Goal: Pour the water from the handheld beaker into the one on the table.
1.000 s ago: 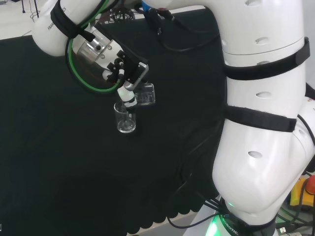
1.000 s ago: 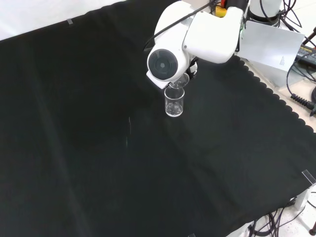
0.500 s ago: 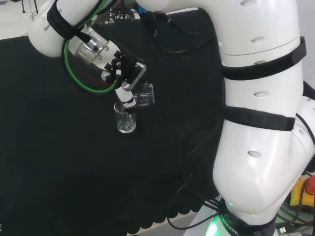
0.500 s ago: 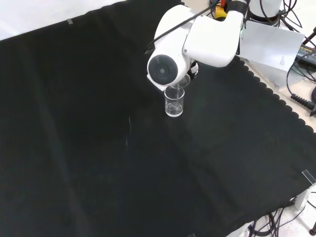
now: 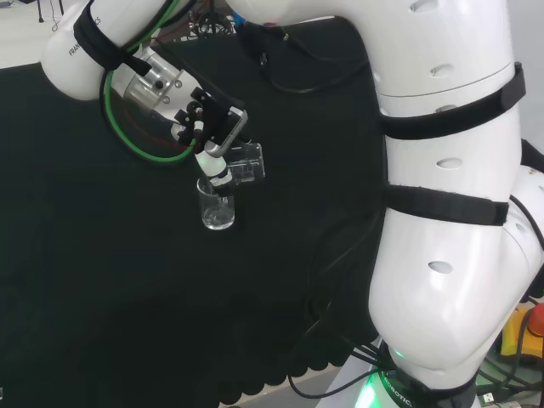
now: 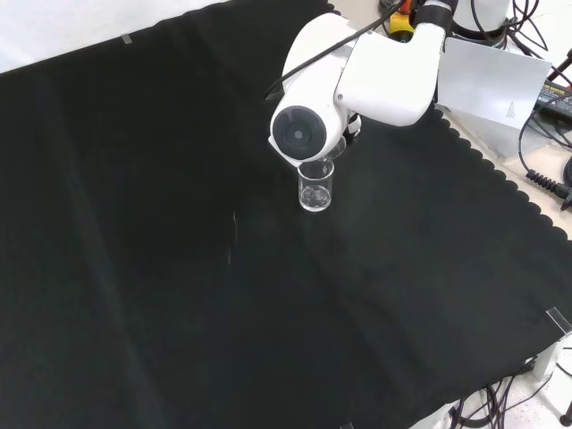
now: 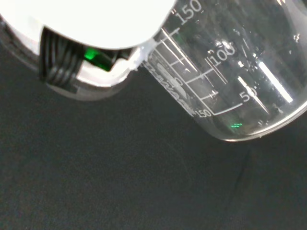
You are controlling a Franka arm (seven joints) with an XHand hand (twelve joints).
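Wrist view: clear glass handheld beaker (image 7: 230, 76) close up, tipped, white graduation lines along wall; numerals left unread. Blurred white part of hand (image 7: 91, 24) beside it.

Head view: black and white hand (image 5: 212, 127), fingers (image 5: 218, 170) grasping tilted handheld beaker (image 5: 245, 163), its lip over upright clear glass beaker (image 5: 217, 206) on black cloth surface (image 5: 102, 280).

Front view: big white arm link with round grey cap (image 6: 298, 134) stands before hand; upright beaker (image 6: 315, 186) just below it, droplets at bottom.
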